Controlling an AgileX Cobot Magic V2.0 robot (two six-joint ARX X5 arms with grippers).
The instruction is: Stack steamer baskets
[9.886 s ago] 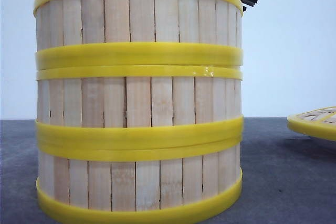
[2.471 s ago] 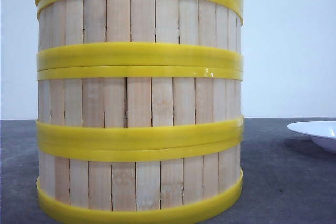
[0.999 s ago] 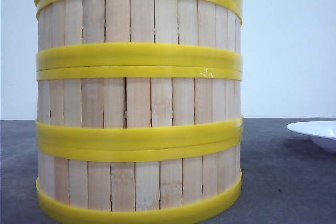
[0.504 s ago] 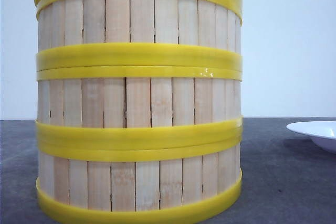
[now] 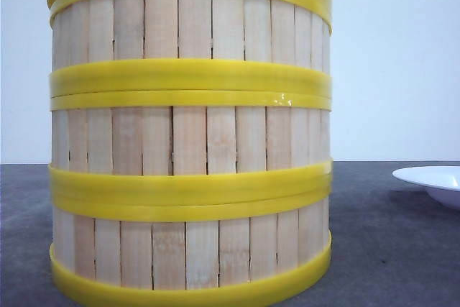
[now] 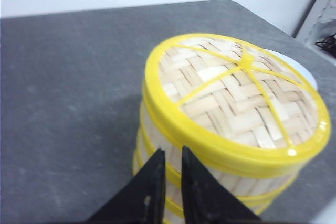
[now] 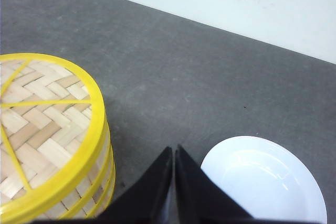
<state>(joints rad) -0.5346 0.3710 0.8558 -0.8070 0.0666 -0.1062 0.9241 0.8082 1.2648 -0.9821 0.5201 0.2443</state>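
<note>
I find the three steamer baskets [image 5: 190, 149] stacked in one upright column on the grey table [image 5: 388, 249], their yellow rings meeting flush at each joint. The flat woven lid [image 6: 239, 93] with its yellow rim sits on top of the column, covering it fully. My left gripper [image 6: 169, 158] holds nothing; its black fingers [image 6: 155, 182] stand nearly together with only a thin gap, their tips just in front of the stack's wall below the lid's rim, though I cannot tell whether they touch it. My right gripper [image 7: 174, 153] is pressed closed and empty, poised over bare table between the stack to one side of its fingertips and the white plate [image 7: 262, 182] to the other, clear of both.
</note>
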